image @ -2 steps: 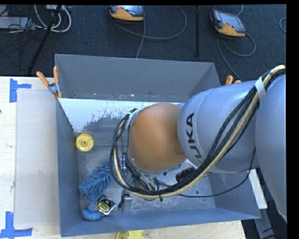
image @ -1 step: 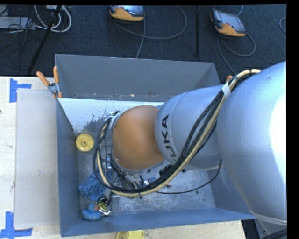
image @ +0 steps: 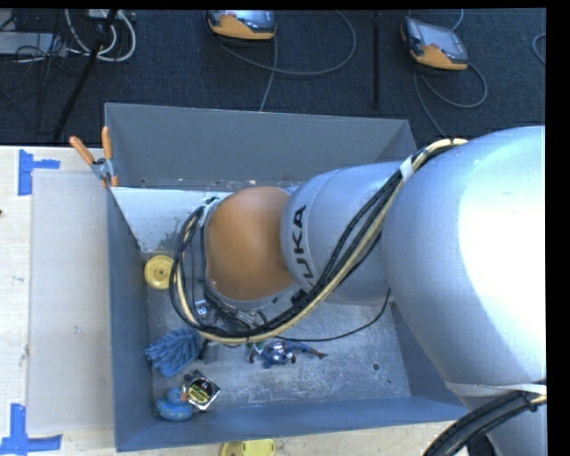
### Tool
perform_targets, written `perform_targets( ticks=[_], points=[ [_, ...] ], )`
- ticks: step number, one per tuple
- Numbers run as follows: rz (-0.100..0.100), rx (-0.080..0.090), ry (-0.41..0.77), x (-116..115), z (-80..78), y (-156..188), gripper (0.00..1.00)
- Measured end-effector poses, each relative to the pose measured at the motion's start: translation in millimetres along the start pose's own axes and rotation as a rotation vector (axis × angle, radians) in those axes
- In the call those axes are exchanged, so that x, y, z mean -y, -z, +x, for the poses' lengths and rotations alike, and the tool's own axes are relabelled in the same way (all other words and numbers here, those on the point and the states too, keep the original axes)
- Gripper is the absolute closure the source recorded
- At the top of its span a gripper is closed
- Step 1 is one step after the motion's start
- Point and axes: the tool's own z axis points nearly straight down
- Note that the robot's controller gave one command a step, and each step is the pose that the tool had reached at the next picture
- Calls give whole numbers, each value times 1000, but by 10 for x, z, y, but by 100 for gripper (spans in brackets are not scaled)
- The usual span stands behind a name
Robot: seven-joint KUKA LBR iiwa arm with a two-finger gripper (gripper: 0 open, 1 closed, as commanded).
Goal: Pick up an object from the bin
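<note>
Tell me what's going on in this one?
The robot arm reaches in from the right, with its orange-covered wrist low over the left middle of the grey bin. Nearest to it lie a yellow round piece, a blue fluffy thing and a small blue and dark item. The wrist hides what is beneath it, so no grasp can be confirmed.

Dark carpet (image: 312,80) at twelve o'clock, strewn with black cables (image: 463,89) and two orange-and-black devices (image: 240,22). Pale wooden tabletop (image: 9,267) at nine o'clock. Evenly lit.
</note>
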Motion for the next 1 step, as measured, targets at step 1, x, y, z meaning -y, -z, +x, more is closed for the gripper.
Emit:
perform_targets(
  ticks=[1],
  points=[
    [0,0,-1,0,0,0,100]
  ],
)
